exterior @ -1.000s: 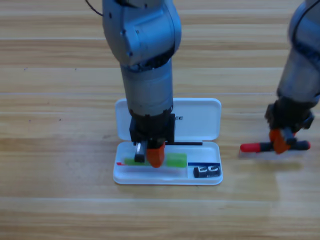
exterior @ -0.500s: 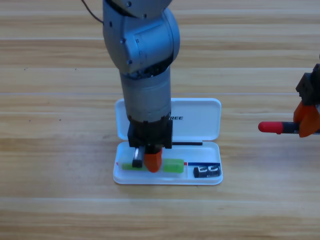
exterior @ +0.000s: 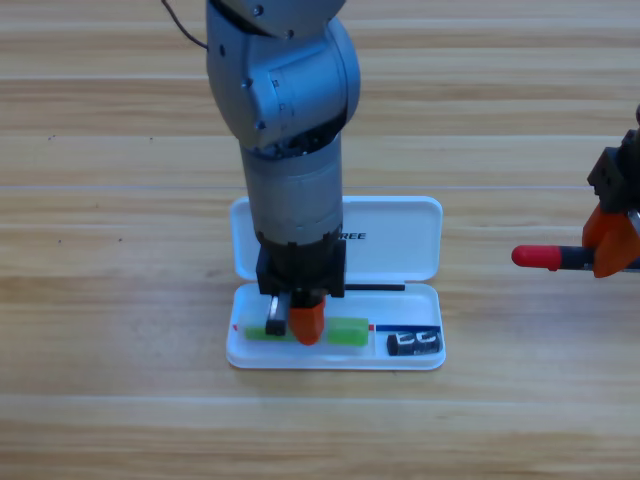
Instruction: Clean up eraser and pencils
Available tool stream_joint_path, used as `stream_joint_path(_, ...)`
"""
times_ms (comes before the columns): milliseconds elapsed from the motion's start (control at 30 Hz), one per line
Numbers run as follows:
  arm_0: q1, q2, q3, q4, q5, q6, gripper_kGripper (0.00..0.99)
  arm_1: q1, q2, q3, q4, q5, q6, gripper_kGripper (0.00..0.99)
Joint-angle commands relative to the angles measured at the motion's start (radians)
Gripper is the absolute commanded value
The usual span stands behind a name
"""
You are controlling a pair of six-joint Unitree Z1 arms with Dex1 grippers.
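High view shows you the right hand (exterior: 612,250) at the frame's right edge, closed on the black pencil (exterior: 545,258), whose red end points left toward the white case (exterior: 400,355). Its long axis lies parallel to the case. The left hand (exterior: 292,318) stands over the green pencil (exterior: 348,331) inside; I cannot tell its grip. The eraser (exterior: 414,343) lies in the right compartment.

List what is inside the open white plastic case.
In the white case: a translucent green pencil, its middle hidden by the left end effector, and a small black eraser at the right end.
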Motion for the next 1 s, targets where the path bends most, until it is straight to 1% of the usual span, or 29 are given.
stream_joint_path(33,-0.016,0.039,0.02,-0.006,0.019,-0.013,0.572,0.025,0.021,0.026,0.015,0.006,0.01,0.0)
stream_joint_path(67,-0.016,0.037,0.02,-0.006,0.023,-0.014,0.63,0.025,0.022,0.025,0.015,0.006,0.01,0.0)
stream_joint_path(133,-0.016,0.036,0.02,-0.006,0.027,-0.016,0.847,0.025,0.022,0.025,0.015,0.006,0.01,0.0)
stream_joint_path(200,-0.016,0.033,0.018,-0.006,0.029,-0.016,0.954,0.025,0.022,0.025,0.015,0.006,0.01,0.0)
stream_joint_path(233,-0.016,0.031,0.018,-0.006,0.03,-0.016,0.986,0.025,0.024,0.025,0.015,0.006,0.01,0.0)
stream_joint_path(433,-0.016,0.019,0.015,-0.006,0.044,-0.017,0.99,0.026,0.016,0.026,0.015,0.015,0.01,0.0)
stream_joint_path(500,-0.016,-0.001,0.016,0.0,0.052,-0.014,0.99,0.04,0.002,0.026,0.019,0.018,0.016,0.0)
stream_joint_path(633,-0.007,-0.125,0.007,0.055,0.058,0.013,0.99,0.084,-0.001,0.014,0.028,0.018,0.036,0.0)
stream_joint_path(733,0.016,-0.28,0.007,0.098,0.058,0.019,0.99,0.138,0.03,0.002,0.028,0.009,0.064,0.0)
stream_joint_path(800,0.047,-0.403,0.013,0.107,0.059,0.019,0.99,0.181,0.062,-0.018,0.028,-0.005,0.088,0.0)
stream_joint_path(900,0.128,-0.579,0.026,0.107,0.053,0.032,0.99,0.238,0.134,-0.086,0.028,-0.025,0.126,0.0)
stream_joint_path(1000,0.264,-0.708,0.04,0.104,0.001,0.053,0.99,0.284,0.223,-0.183,0.028,-0.054,0.151,0.0)
